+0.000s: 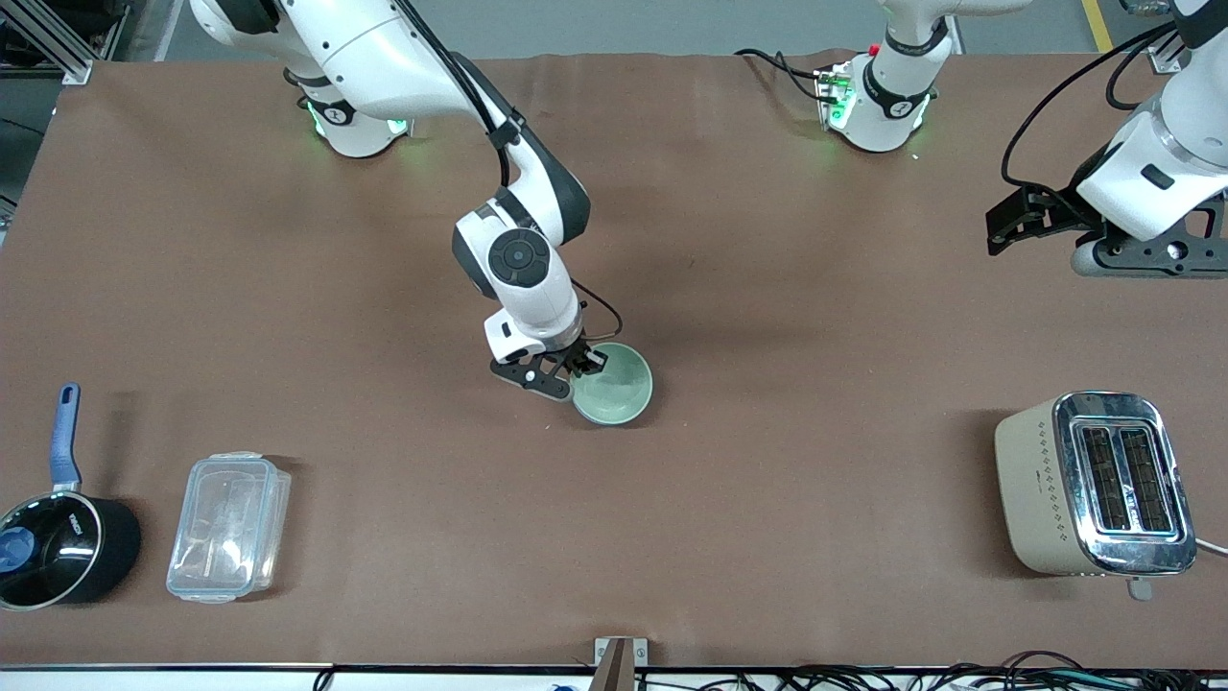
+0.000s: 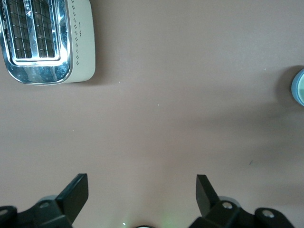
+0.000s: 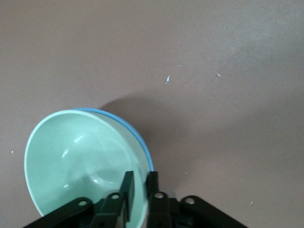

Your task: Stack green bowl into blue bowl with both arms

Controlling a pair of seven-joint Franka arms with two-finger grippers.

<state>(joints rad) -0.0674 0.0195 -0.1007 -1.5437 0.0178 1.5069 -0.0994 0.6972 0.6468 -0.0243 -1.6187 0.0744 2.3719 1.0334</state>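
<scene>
The pale green bowl (image 1: 614,386) lies near the table's middle, nested in the blue bowl. Only a thin arc of the blue bowl's rim (image 3: 142,141) shows along one side of the green bowl (image 3: 76,156) in the right wrist view. My right gripper (image 1: 582,363) is just opening at the green bowl's rim, one finger inside the bowl and one outside (image 3: 141,175). My left gripper (image 1: 1003,230) hangs open and empty in the air over the left arm's end of the table, waiting (image 2: 142,183). The bowls show at the edge of the left wrist view (image 2: 299,86).
A beige toaster (image 1: 1094,485) stands near the front camera at the left arm's end, also in the left wrist view (image 2: 47,40). A black saucepan with a blue handle (image 1: 58,547) and a clear plastic box (image 1: 228,528) sit at the right arm's end.
</scene>
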